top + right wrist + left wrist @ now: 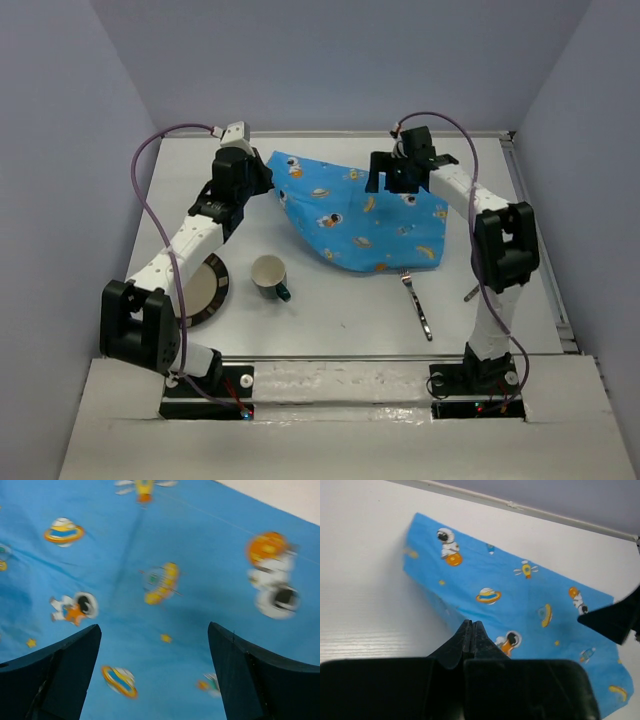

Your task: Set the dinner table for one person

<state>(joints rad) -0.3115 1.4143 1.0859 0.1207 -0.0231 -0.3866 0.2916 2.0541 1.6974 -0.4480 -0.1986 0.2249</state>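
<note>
1. Mat of blue space-print cloth (360, 215) lies rumpled at the far middle of the large matte white dinner table (330, 310).
2. Left gripper (471, 626) is pinched tight on its left corner. Right gripper (154, 630) hovers above it, jaws wide apart.
3. Risk: a 1-sided pull could bunch the mat or drag the silver fork (415, 298) lying at its hem.

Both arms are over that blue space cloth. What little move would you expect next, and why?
Probably the right gripper lowers and closes on the cloth mat. Its fingers stand open over the fabric, while the left gripper looks shut on the mat's edge, and the mat lies folded in a rough triangle, not flat. Holding it together, they could spread it.
</note>
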